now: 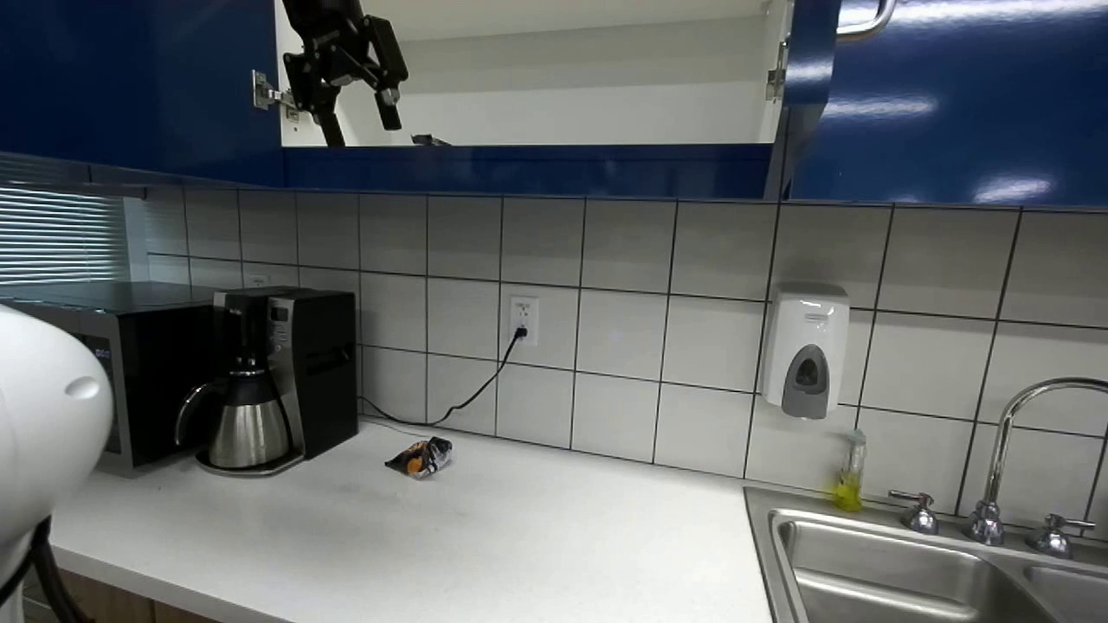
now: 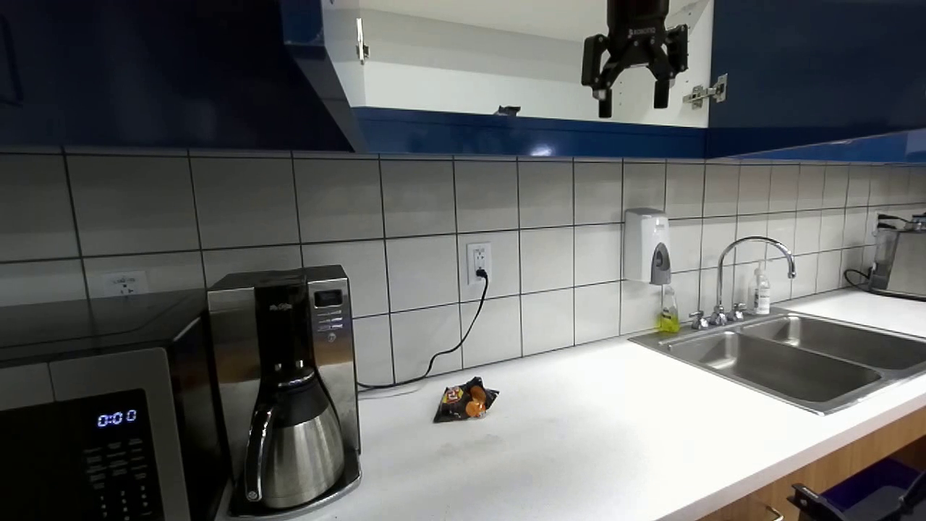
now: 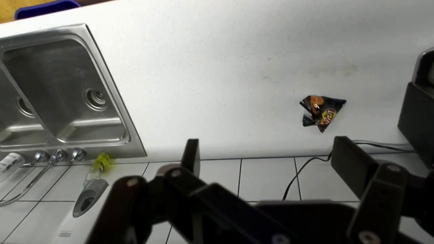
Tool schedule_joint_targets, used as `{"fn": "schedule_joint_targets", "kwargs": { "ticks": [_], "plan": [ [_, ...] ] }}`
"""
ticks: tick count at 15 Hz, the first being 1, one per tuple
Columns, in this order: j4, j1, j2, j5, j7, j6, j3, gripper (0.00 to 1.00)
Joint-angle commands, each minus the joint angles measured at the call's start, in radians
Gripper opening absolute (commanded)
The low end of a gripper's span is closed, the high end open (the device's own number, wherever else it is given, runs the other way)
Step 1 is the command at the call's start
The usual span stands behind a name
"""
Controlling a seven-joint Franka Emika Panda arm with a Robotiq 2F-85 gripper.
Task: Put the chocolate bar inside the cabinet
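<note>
No chocolate bar can be named for certain. The likeliest candidate is a dark object (image 2: 508, 111) inside the open cabinet (image 1: 528, 169), higher than the coffee maker (image 1: 325, 372); only its top shows over the ledge. If that is the bar, the placing may be done, and it should handle as light, fairly stiff, slick in its wrapper and easy to snap, so best held across the middle with a mild squeeze. The snack bag (image 2: 463, 402), near the coffee maker's base, is printed like crisps and looks light, soft and slippery; its contents probably crush, so a flat corner or edge seems the safer hold. The gripper (image 2: 633, 105) hangs higher than the coffee maker, jaws spread, nothing between them.

The surface (image 1: 519, 528) under the coffee maker is white and faintly marked. A microwave (image 2: 108, 394) stands just beside the coffee maker, on the side away from the snack bag. The steel sink (image 2: 785, 373) and the soap dispenser (image 1: 809, 320) on the tiled wall (image 1: 623, 329) are well apart from the coffee maker.
</note>
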Motion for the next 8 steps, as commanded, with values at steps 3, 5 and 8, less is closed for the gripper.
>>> {"fn": "schedule_joint_targets", "kwargs": {
  "ticks": [3,5,8],
  "plan": [
    [-0.168,-0.024,-0.113,0.01,-0.066,0.005,-0.007,1.0],
    [-0.138,-0.03,-0.077,0.015,-0.045,0.001,0.007,1.0],
    [-0.172,-0.03,-0.099,0.015,-0.049,0.001,0.005,1.0]
  ]
}}
